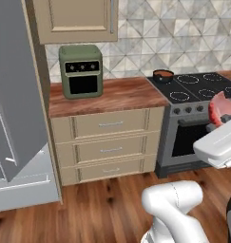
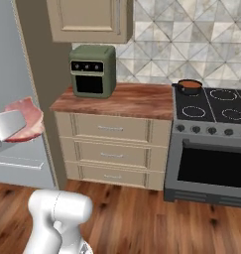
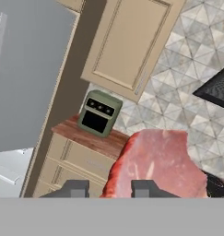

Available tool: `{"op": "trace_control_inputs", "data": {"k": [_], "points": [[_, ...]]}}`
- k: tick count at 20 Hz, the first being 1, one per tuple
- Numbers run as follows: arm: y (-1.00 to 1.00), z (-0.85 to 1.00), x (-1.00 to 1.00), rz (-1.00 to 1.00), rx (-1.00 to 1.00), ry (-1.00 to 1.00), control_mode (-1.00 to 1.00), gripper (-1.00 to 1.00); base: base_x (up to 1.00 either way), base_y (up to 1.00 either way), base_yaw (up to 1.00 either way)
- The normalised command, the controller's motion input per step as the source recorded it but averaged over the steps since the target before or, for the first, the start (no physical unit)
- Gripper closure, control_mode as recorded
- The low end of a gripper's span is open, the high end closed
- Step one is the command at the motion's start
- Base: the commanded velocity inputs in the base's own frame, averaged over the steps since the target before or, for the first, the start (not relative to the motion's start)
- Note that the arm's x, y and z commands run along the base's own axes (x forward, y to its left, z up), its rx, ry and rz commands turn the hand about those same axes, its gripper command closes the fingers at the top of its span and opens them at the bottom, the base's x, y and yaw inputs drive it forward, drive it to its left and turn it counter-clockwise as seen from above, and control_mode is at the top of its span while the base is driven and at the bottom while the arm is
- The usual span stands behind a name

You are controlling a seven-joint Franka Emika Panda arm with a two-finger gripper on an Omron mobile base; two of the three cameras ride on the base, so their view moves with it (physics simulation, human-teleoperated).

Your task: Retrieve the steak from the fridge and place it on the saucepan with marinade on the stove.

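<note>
The steak [image 1: 220, 105], a red-pink slab, hangs in the air with my gripper [image 1: 218, 121] shut on it, in front of the stove [image 1: 197, 90]. From the right base the steak [image 2: 26, 123] shows at the left edge, held by the gripper [image 2: 14, 127]. In the hand view the steak [image 3: 159, 163] stands up from between the dark fingertips [image 3: 143, 188]. The saucepan with marinade [image 1: 163, 75] sits on the stove's back left burner, also seen as a dark pot with a reddish surface [image 2: 190, 86]. The grey fridge [image 1: 14, 90] stands at the left with its door swung out.
A green toaster oven [image 1: 81, 71] stands on the wooden counter [image 1: 121, 97] between fridge and stove, above three drawers. A beige wall cabinet [image 2: 90, 20] hangs over the counter. The open fridge door [image 3: 30, 69] juts into the floor space at left.
</note>
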Motion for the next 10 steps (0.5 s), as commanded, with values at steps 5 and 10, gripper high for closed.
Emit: {"op": "trace_control_inputs", "data": {"k": [5,10], "points": [[0.0,0.0,0.0,0.0,0.0,0.0,1.0,1.0,0.13,-0.66,0.0],[0.0,0.0,0.0,0.0,0.0,0.0,1.0,1.0,0.19,-0.64,0.0]]}}
